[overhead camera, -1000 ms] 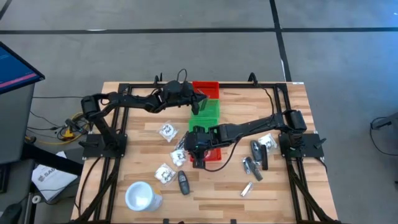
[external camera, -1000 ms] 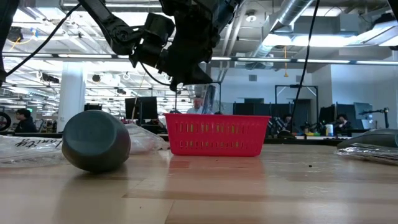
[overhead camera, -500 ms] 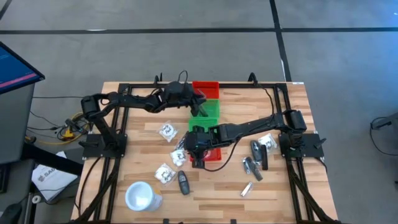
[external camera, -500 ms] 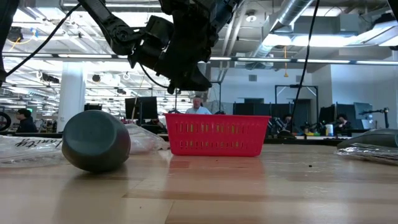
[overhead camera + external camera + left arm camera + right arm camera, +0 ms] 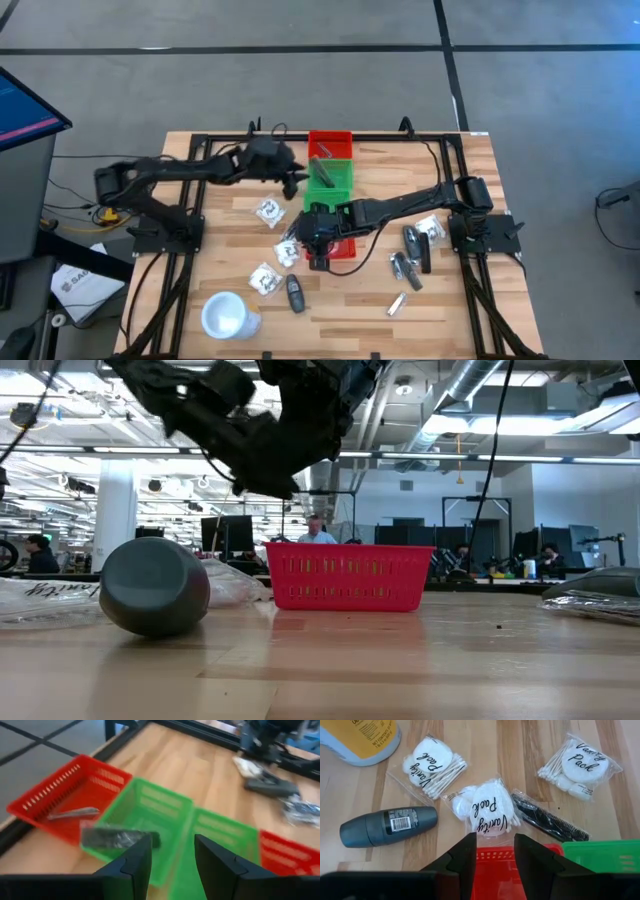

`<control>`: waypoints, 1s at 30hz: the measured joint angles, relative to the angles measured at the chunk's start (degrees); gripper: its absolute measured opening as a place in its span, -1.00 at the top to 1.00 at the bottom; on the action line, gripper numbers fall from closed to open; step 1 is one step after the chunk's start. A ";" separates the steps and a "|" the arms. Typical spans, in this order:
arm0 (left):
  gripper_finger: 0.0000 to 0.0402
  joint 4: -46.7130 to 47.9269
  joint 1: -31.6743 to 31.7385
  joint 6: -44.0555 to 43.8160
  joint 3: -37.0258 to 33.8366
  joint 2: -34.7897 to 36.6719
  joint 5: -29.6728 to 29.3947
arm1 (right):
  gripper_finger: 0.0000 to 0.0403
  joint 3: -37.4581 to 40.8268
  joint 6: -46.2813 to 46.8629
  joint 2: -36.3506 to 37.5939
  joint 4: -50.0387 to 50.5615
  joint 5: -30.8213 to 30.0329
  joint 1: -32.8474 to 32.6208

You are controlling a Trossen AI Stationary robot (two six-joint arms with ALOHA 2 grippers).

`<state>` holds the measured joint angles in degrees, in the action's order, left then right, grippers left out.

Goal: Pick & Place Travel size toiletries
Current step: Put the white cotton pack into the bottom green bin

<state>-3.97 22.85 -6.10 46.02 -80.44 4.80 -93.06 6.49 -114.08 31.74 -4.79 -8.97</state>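
Observation:
Two green bins (image 5: 335,177) stand between a far red bin (image 5: 330,143) and a near red bin (image 5: 342,246). A black oblong piece (image 5: 120,839) lies in the farther green bin (image 5: 150,815), and a slim silver tube (image 5: 75,813) lies in the far red bin (image 5: 60,800). My left gripper (image 5: 295,178) hangs open just left of the green bins, empty (image 5: 172,865). My right gripper (image 5: 318,258) hovers open over the near red bin's left end (image 5: 492,855). Clear packets (image 5: 487,810) (image 5: 432,762) (image 5: 580,765) and a black comb packet (image 5: 547,820) lie on the table beside that bin.
A dark roll-on stick (image 5: 387,826) lies near the front, with a white cup (image 5: 225,315) at the front left. More black pieces (image 5: 415,245), a packet (image 5: 430,225) and a silver tube (image 5: 397,303) lie right of the bins. A black frame (image 5: 200,140) borders the table.
My left gripper has drawn back from above the green bins toward the table's left edge. The piece that hung below it a second ago now lies in the green bin. My right gripper has kept still.

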 joint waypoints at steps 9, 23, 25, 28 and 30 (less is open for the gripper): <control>0.30 0.08 -1.96 -6.19 -15.25 14.84 -0.06 | 0.39 0.00 1.09 0.00 1.08 0.01 0.00; 0.30 0.65 -1.79 -13.19 -26.94 21.06 -4.51 | 0.39 2.40 4.33 0.00 1.76 -4.41 -2.05; 0.30 1.13 -1.79 -12.93 -27.06 20.66 -6.12 | 0.39 2.40 5.21 0.00 2.59 -7.04 -2.75; 0.30 3.00 -1.33 -12.99 -27.10 20.66 -7.00 | 0.39 2.40 5.80 0.00 3.35 -10.39 -3.83; 0.30 3.84 -0.86 -13.63 -27.10 20.68 -6.83 | 0.39 2.40 6.58 0.00 3.93 -11.84 -4.50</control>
<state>-0.13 21.99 -19.73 18.92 -59.77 -2.03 -90.65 13.07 -114.08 35.67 -16.63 -13.47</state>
